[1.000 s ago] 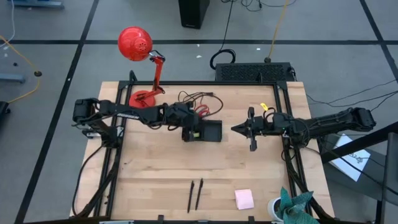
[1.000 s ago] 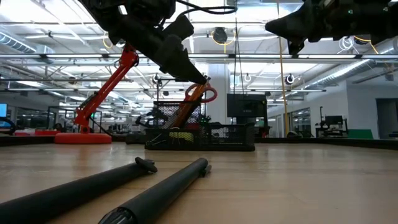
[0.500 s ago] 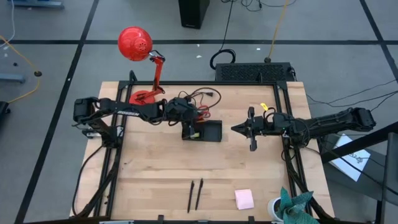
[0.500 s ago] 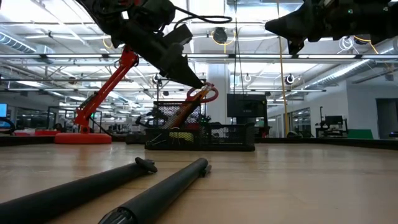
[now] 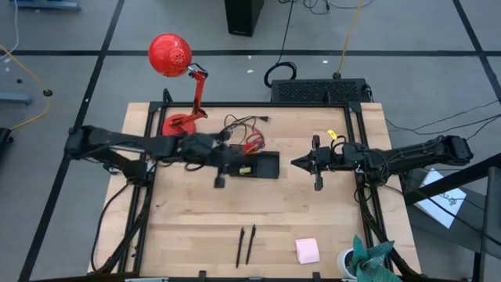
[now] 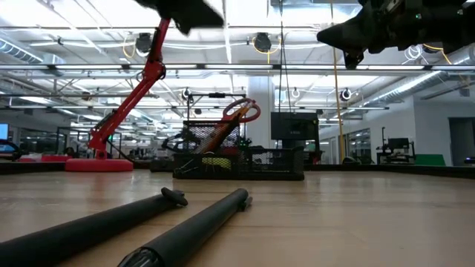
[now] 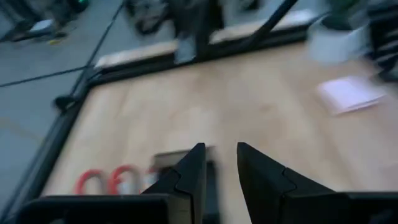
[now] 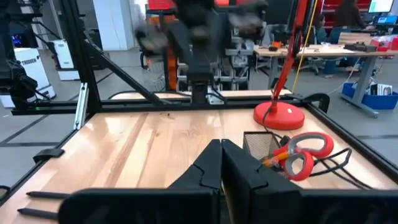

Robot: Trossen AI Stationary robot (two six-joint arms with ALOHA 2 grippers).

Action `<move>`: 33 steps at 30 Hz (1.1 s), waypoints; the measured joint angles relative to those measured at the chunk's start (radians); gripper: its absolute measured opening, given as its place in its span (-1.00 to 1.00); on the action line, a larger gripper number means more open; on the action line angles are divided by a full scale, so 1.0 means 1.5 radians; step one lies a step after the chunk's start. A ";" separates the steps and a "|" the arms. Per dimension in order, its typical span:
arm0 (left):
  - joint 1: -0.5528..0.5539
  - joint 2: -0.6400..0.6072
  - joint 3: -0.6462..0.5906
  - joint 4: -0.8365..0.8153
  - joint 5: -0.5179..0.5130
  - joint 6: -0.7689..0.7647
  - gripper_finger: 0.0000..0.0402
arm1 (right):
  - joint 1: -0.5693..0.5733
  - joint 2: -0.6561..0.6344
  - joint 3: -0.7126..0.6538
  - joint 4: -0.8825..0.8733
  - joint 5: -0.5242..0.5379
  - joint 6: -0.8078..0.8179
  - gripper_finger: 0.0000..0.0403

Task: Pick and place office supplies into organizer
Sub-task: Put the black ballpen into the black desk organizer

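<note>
Currently the left end effector [image 5: 220,182] hangs over the desk [image 5: 188,227] just beside the organizer's near-left corner, fingers narrowly parted with nothing between them, per the left wrist view. Right end effector [image 5: 316,164] waits well right of the organizer, fingers shut, empty.

Organizer [image 5: 267,164] sits mid-desk toward the far side. Red-handled scissors [image 5: 252,142] are in it, handles up and leaning, loops poking above the mesh wall in the low view [image 6: 241,111]. Something yellow-green [image 5: 245,169] lies in the left compartment; can't tell more.

Still loose: two black pens [image 5: 246,244] lying side by side near the front edge, almost parallel, and the pink sticky-note pad [image 5: 307,251] to their right, near the front-right corner.

Handling, as a guess:
- Pens: light, rigid, round, likely to roll or spin. Pinch one across the barrel near mid-length so it stays level. They lie close together, so fingers need to come down around one without nudging the other.
- Pad: light, flat, low; top sheets may flex or peel. Grip across two opposite edges, fingers down to the desk, and take the whole stack.
</note>
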 joint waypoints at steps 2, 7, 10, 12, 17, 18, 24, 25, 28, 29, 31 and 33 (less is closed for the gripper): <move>-0.040 -0.042 0.002 -0.048 0.000 -0.014 -0.52 | 0.000 0.000 0.000 -0.007 -0.001 0.006 -1.00; -0.161 -0.132 -0.045 -0.053 -0.042 -0.019 -0.52 | 0.000 0.000 -0.006 -0.007 -0.024 0.016 -1.00; -0.208 -0.168 -0.107 0.049 -0.075 -0.037 -0.52 | 0.000 -0.004 -0.026 0.033 -0.035 0.018 -1.00; -0.226 -0.178 -0.162 0.137 -0.081 -0.064 -0.52 | 0.001 -0.004 -0.033 0.045 -0.036 0.022 -1.00; -0.259 -0.142 -0.274 0.300 -0.106 -0.143 -0.52 | 0.001 0.002 -0.044 0.040 -0.036 0.041 -1.00; -0.266 -0.127 -0.288 0.316 -0.118 -0.157 -0.52 | 0.001 0.005 -0.045 0.040 -0.036 0.043 -1.00; -0.326 -0.003 -0.297 0.356 -0.185 -0.261 -0.52 | 0.016 0.021 -0.047 0.041 -0.036 0.041 -1.00; -0.335 0.019 -0.290 0.359 -0.191 -0.285 -0.52 | 0.018 0.021 -0.048 0.041 -0.036 0.040 -1.00; -0.358 0.079 -0.271 0.359 -0.193 -0.357 -0.52 | 0.018 0.023 -0.047 0.062 -0.034 0.036 -1.00; -0.365 0.099 -0.264 0.361 -0.189 -0.385 -0.52 | 0.018 0.023 -0.047 0.062 -0.034 0.036 -1.00; -0.379 0.130 -0.254 0.357 -0.173 -0.438 -0.52 | 0.018 0.022 -0.047 0.064 -0.034 0.035 -1.00; -0.391 0.158 -0.240 0.359 -0.166 -0.486 -0.52 | 0.018 0.022 -0.047 0.056 -0.035 0.035 -1.00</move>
